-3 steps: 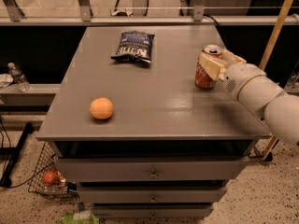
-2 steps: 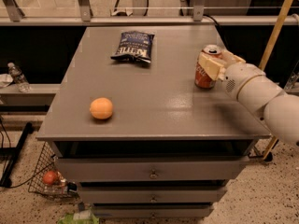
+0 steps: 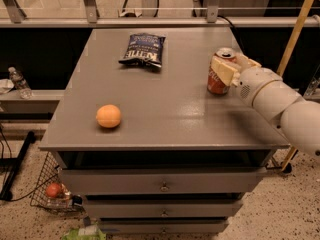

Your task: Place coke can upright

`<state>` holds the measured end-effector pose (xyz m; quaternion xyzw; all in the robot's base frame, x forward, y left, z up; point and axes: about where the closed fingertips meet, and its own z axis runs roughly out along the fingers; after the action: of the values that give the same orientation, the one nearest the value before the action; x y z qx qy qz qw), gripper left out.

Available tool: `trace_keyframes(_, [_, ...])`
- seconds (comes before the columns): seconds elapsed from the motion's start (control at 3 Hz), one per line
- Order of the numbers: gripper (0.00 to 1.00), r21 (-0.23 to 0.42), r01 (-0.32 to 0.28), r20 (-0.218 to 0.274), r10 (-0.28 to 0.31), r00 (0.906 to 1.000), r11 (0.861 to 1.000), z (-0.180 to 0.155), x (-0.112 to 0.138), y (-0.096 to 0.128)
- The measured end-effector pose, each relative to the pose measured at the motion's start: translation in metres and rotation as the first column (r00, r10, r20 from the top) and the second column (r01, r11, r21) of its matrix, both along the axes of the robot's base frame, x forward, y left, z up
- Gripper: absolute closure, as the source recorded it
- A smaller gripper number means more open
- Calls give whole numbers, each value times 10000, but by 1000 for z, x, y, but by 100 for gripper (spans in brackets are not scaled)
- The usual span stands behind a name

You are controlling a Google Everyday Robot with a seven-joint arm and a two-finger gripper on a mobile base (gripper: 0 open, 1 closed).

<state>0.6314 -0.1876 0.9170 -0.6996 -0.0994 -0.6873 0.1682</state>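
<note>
Coke can in tool's opening jaws on grey cabinet

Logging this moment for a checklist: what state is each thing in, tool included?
coke can: upright on the table, being released by the tool.
tool: at the table's right edge, opening around the coke can.
chip bag: lying flat, far side.
orange: whole, resting near the front.
drawers: shut.

End effector releases coke can, arm outstretched.
</note>
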Motion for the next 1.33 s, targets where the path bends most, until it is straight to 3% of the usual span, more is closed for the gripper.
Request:
trace_keyframes(0.33, [4,8,-27,5,27,10000,10000,1,0,2])
trace_keyframes(1.33, [0,-158,-146,26,147,9999,9998,2,-1,2])
